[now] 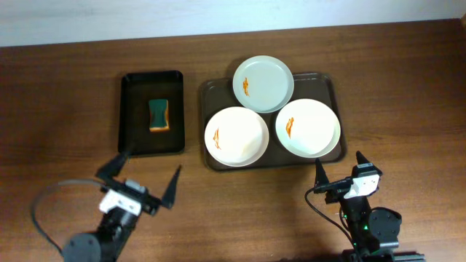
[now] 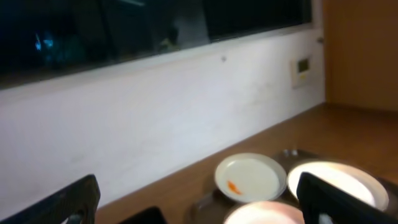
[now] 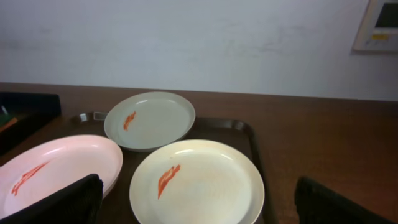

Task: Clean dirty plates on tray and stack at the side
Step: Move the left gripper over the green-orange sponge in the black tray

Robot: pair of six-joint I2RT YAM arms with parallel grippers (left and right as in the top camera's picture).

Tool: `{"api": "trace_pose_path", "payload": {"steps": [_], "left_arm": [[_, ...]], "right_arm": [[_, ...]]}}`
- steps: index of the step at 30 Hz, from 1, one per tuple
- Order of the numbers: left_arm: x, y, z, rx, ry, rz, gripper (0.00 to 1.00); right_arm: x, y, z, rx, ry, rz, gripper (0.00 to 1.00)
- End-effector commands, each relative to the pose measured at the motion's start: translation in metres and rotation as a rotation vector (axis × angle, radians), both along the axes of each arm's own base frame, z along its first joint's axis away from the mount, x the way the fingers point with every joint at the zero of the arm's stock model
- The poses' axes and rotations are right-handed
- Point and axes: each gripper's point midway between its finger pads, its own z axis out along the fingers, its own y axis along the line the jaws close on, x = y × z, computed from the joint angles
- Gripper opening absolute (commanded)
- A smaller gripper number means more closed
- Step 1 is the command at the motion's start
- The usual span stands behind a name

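The left gripper (image 1: 153,163) has its two fingers (image 1: 173,187) spread wide, with nothing between them and nothing touched; bare table (image 1: 65,109) lies under the gap. It sits near the table's front left corner, just in front of the near edge of a smaller black tray (image 1: 128,109), aimed toward the far side and turned a little to the right. A black cable (image 1: 40,207) loops beside its base. Its wrist camera looks almost level at the pale wall (image 2: 155,106), so the hand is held high and roughly horizontal. The right gripper (image 1: 337,159) is also fully parted and empty, its fingertips just short of the near rim of the brown tray (image 1: 207,91), close to its right corner. That arm rises from the front edge of the table and points straight toward the far side. Three plates lie on the brown tray, each with an orange smear: the left plate (image 1: 237,136) and the right plate (image 1: 308,128) side by side at the near edge, and the far plate (image 1: 263,84) between and behind them, reaching past the far rim. A green and orange sponge (image 1: 159,116) lies in the black tray, well apart from both grippers.
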Motion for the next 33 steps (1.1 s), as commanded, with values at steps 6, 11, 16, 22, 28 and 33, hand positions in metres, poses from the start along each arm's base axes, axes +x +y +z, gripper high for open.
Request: {"api": "trace_pose_path", "payload": {"steps": [6, 11, 16, 22, 28, 33], "left_arm": [[0.088, -0.029, -0.032, -0.02, 0.629, -0.219, 1.0], [0.121, -0.006, -0.036, 0.011, 0.76, -0.055, 0.99], [0.149, 0.036, -0.081, 0.159, 1.301, 0.17, 0.99], [0.217, 0.05, -0.133, 0.092, 1.298, 0.309, 0.99], [0.233, 0.026, -0.179, -0.048, 1.41, 0.301, 0.99], [0.23, 0.043, -0.232, -0.007, 1.522, 0.477, 0.99]], "right_arm": [[-0.001, 0.003, -0.002, 0.001, 0.001, 0.016, 0.98], [-0.001, 0.003, -0.002, 0.001, 0.001, 0.016, 0.98], [-0.001, 0.003, -0.002, 0.001, 0.001, 0.016, 0.98], [-0.001, 0.003, -0.002, 0.001, 0.001, 0.016, 0.98], [-0.001, 0.003, -0.002, 0.001, 0.001, 0.016, 0.98], [-0.001, 0.003, -0.002, 0.001, 0.001, 0.016, 0.98]]}}
